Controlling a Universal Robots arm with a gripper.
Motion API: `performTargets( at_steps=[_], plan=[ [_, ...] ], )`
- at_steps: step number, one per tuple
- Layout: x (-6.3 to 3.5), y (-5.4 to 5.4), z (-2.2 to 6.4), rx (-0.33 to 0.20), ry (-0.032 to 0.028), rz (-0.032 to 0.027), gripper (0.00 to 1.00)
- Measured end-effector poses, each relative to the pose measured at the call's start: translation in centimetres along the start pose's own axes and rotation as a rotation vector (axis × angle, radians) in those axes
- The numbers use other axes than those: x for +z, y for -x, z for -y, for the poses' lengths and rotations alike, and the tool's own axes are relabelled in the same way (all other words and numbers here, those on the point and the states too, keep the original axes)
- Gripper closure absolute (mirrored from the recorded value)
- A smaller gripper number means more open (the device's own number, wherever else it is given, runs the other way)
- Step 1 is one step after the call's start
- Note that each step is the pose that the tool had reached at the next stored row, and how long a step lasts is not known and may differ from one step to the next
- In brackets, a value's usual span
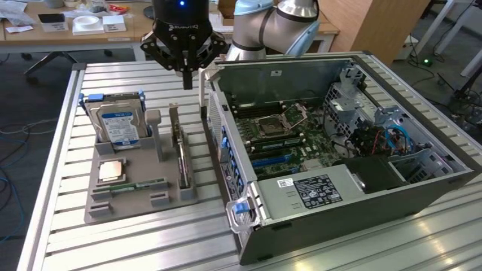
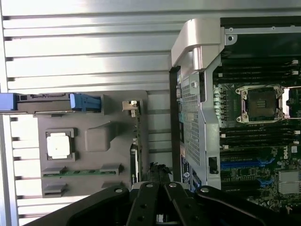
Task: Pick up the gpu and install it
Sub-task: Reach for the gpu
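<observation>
Hovering shut hand [image 1: 187,83], empty, near upright gpu [image 2: 136,157], edge-on in wrist view

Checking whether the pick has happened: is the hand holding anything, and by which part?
Nothing is held: the hand hangs shut and empty above the gpu.

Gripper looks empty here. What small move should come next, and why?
The black gripper hangs shut and empty, while the thin green-and-black gpu card stands on edge in the grey plastic tray. Probably best: open the jaws and move over the card, since shut jaws cannot straddle it.
</observation>
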State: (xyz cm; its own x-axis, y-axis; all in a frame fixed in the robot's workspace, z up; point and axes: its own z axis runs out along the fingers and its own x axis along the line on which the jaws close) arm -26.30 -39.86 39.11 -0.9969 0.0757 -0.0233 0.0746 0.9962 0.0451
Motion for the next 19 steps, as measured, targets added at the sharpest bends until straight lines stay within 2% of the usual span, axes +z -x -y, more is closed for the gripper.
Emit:
performTargets(
  at_steps=[6,19],
  plan=[
    [0.0,-1.0,0.05,0.0,0.0001,0.0001,0.89],
    [-0.01,-2.4,0.15,0.0,0.0,0.0,0.89]
  ],
)
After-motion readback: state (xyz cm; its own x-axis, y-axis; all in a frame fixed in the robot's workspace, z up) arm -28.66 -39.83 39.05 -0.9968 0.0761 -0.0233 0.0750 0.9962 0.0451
